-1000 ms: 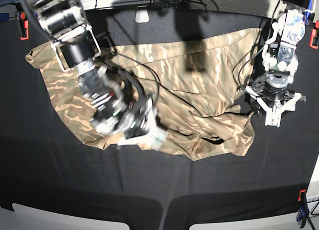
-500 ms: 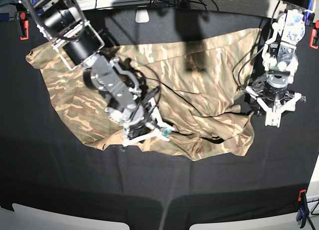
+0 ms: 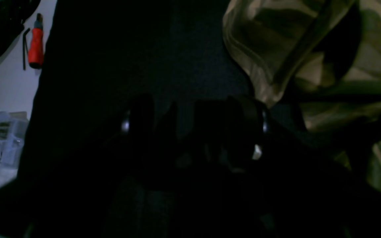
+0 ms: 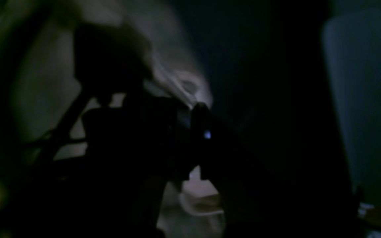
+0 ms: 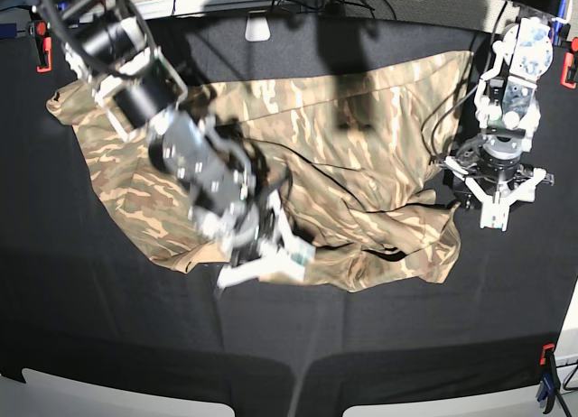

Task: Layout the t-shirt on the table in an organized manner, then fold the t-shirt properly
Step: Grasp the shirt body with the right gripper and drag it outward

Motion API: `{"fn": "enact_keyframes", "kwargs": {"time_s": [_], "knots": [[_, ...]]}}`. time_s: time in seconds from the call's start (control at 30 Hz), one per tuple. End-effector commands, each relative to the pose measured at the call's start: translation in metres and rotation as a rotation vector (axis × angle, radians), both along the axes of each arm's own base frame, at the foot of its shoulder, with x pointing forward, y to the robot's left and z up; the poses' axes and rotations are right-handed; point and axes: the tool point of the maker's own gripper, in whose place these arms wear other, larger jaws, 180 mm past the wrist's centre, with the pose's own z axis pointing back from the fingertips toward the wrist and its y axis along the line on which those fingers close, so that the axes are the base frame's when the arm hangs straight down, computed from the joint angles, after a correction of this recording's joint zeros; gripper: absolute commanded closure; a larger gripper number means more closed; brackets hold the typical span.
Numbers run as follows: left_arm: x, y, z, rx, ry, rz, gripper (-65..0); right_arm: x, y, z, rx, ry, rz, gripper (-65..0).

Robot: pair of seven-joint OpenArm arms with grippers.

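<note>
1. The right hand is blurred at the t-shirt's near hem; it is gripping the hem.
2. The left hand stands open just beside the shirt's bunched corner.
3. The shirt lies rumpled across the black tabletop.

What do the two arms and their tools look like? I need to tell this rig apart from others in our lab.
Both arms are black and silver cylindrical segments with white brackets and loose black cables. The left tool has a white splayed bracket on a black hub. The right tool is white and motion-blurred, with a teal patch at the tip.
</note>
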Motion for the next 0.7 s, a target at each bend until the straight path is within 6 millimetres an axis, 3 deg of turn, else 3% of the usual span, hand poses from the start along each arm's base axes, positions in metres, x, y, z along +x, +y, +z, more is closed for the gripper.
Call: {"fn": "enact_keyframes", "kwargs": {"time_s": [0.0, 0.17, 0.3, 0.47, 0.67], "knots": [[0.009, 0.004, 0.015, 0.021, -0.052, -0.005, -32.6, 0.024, -0.011, 0.032, 0.008, -0.081, -0.047, 0.0], [0.009, 0.004, 0.015, 0.021, -0.052, -0.005, -32.6, 0.060, -0.080, 0.083, 0.077, -0.160, -0.270, 0.0], [0.009, 0.004, 0.016, 0.021, -0.052, -0.005, -32.6, 0.071, -0.146, 0.115, 0.175, -0.209, -0.428, 0.0], [0.009, 0.003, 0.016, 0.020, -0.057, -0.006, -32.6, 0.060, -0.233, 0.138, 0.189, -0.249, -0.594, 0.0], [0.012, 0.000, 0.017, -0.014, -0.057, -0.009, -32.6, 0.028, -0.318, 0.152, 0.125, -0.211, -0.797, 0.0]]}}
